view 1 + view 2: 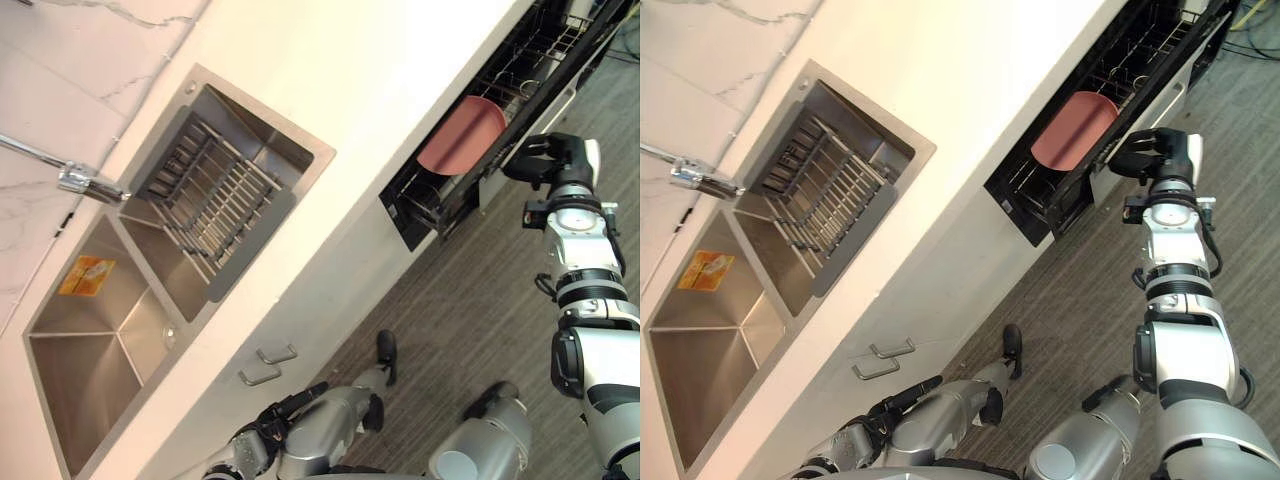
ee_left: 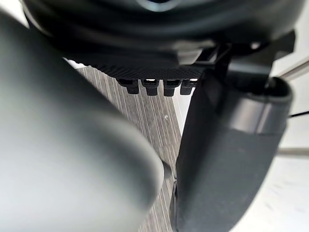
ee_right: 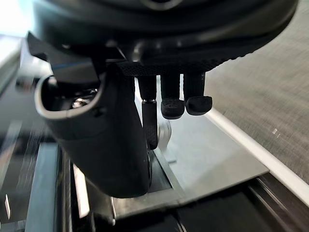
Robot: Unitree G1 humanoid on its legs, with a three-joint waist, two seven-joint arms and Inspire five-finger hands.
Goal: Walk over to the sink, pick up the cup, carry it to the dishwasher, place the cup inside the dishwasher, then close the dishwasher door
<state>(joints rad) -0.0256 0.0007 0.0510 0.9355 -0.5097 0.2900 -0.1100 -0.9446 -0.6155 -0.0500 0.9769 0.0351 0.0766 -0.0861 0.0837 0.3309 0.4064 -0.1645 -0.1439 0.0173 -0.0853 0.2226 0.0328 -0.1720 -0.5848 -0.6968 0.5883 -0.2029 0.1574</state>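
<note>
Overhead view of a kitchen run: a long white countertop (image 1: 400,60) with a stainless-steel double-bowl sink (image 1: 255,112) set into it. A grey wire draining rack (image 1: 215,195) sits in the bowl nearer the dishwasher. A chrome tap (image 1: 85,182) reaches in from the pale marbled wall (image 1: 60,60), and a small orange sticker (image 1: 87,275) lies on the sink's other bowl.

Along the counter front, well apart from the sink, is the black built-in dishwasher (image 1: 400,215). Its door (image 3: 217,159) is tilted open over the grey wood-grain floor (image 1: 470,300). Inside, a round salmon-pink plate (image 1: 462,135) lies broad face up in the dark wire basket (image 1: 520,65). Where the cup lies I cannot tell.

The right hand (image 1: 548,160) is raised at the door's outer edge — fingers (image 3: 171,107) bent over the door's grey inner face, with the thumb opposite them, so the hand appears hooked on the door. How firm the clasp is cannot be read.

The left hand (image 1: 268,425) hangs low beside the white cabinet front, near two slim metal drawer handles (image 1: 277,354) — fingers loosely extended and holding nothing.
</note>
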